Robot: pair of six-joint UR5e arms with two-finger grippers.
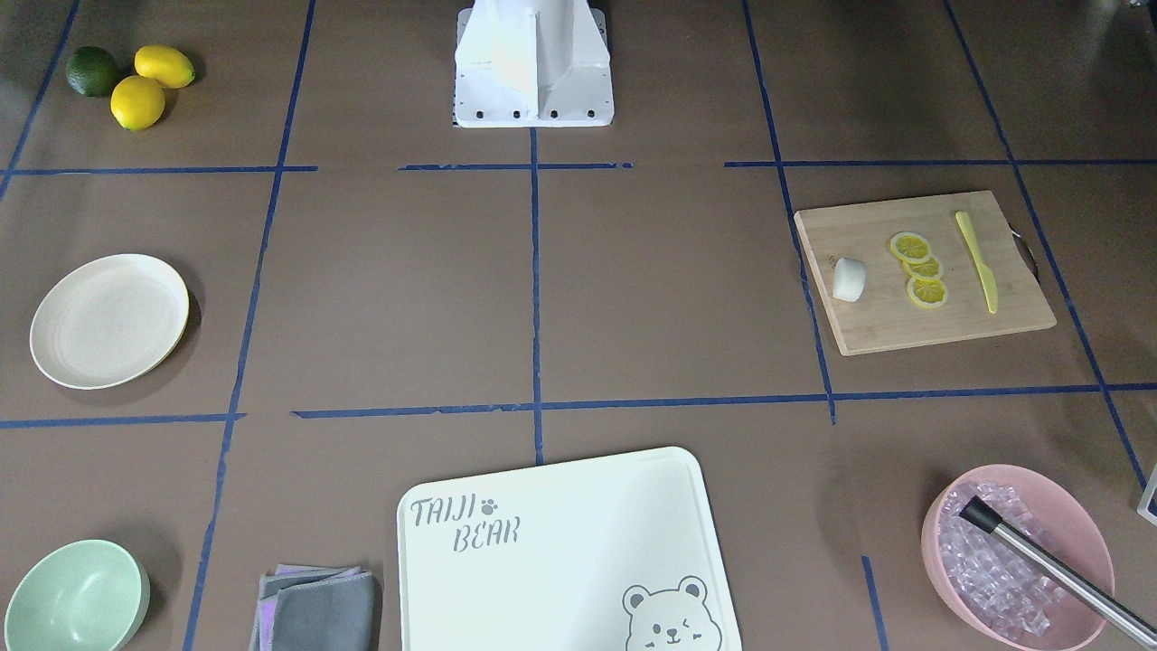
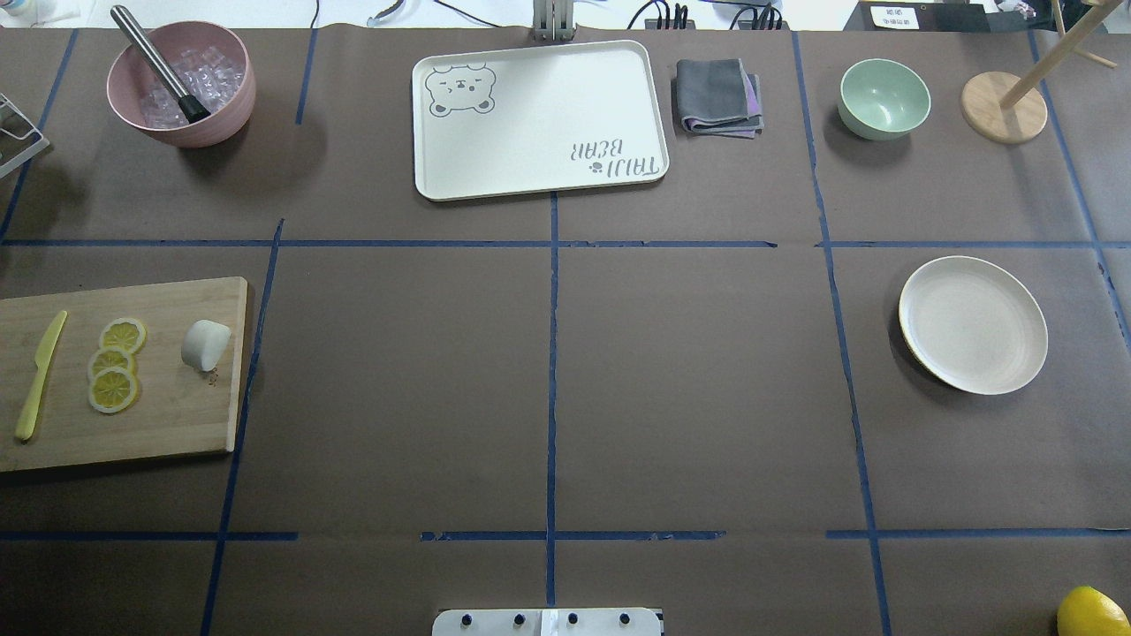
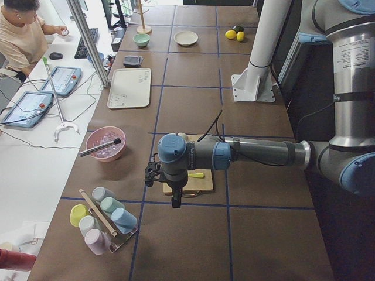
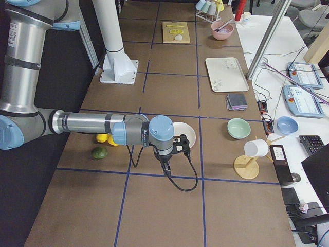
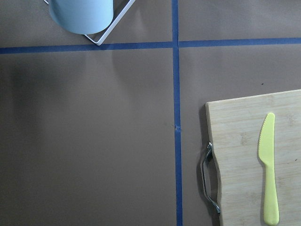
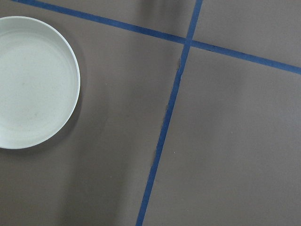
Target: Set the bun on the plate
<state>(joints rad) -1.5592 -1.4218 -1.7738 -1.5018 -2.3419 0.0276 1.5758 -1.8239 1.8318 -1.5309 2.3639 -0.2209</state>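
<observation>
Bun [image 2: 205, 344] rests on board [image 2: 177, 415]; whether left pincer [image 3: 153, 173] or right pincer [image 4: 183, 143] gapes, cannot tell.

The wooden board [image 2: 168, 415] runs off the overhead view's left edge, a lemon [image 2: 1094, 614] off its corner.

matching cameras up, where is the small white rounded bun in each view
Front-facing: bun right of centre, on the left end of the light wooden cutting board.
Overhead: bun at far left, on the board's right end.
Exterior left: not visible, left arm over the board.
Exterior right: bun tiny, top centre, on the board.
Left wrist: not in it.
Right wrist: not in it.
Shared landmark: the board, with yellow lemon slices beside the bun.
</observation>
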